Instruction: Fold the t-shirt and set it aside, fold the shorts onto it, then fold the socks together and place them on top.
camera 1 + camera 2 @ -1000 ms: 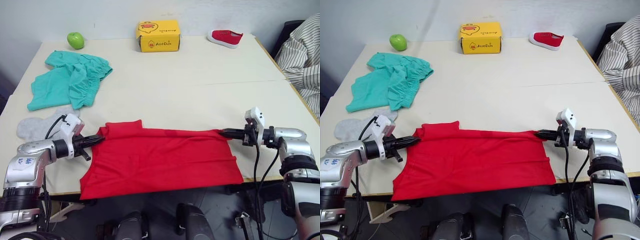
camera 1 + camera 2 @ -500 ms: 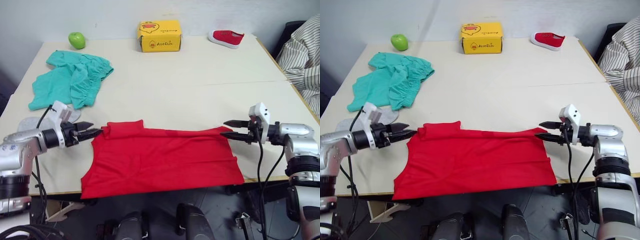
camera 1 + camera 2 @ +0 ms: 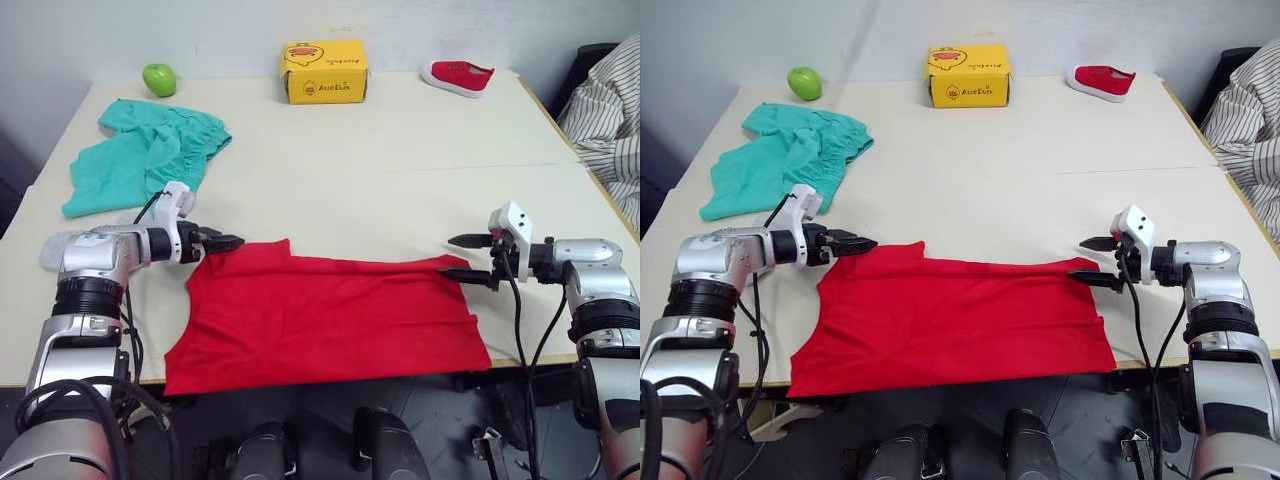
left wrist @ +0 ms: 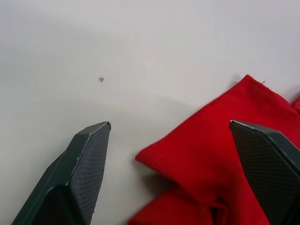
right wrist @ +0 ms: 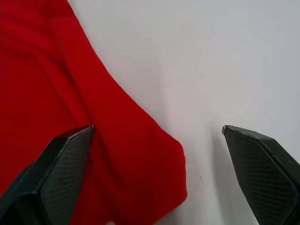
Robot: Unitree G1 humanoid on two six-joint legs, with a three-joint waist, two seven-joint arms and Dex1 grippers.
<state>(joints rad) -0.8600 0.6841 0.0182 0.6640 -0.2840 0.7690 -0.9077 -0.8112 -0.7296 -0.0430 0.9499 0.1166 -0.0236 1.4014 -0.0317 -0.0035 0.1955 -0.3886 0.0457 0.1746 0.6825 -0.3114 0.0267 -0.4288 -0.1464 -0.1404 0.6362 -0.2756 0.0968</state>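
Both my grippers spread wide, holding nothing.
The t-shirt [image 3: 330, 315], soft creased red cloth, lies flat at the table's [image 3: 400, 160] near edge between my left gripper [image 3: 228, 243] and right gripper [image 3: 458, 257].

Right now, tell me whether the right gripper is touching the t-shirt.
Cannot tell. In the right wrist view the right gripper stands open around the t-shirt corner; one finger overlaps the cloth, but contact isn't plain.

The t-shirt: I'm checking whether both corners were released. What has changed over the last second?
Both grippers let go: the left gripper and right gripper were shut on the t-shirt's far corners and now stand open beside them. The t-shirt stays folded flat at the table's near edge; the shorts are unmoved.
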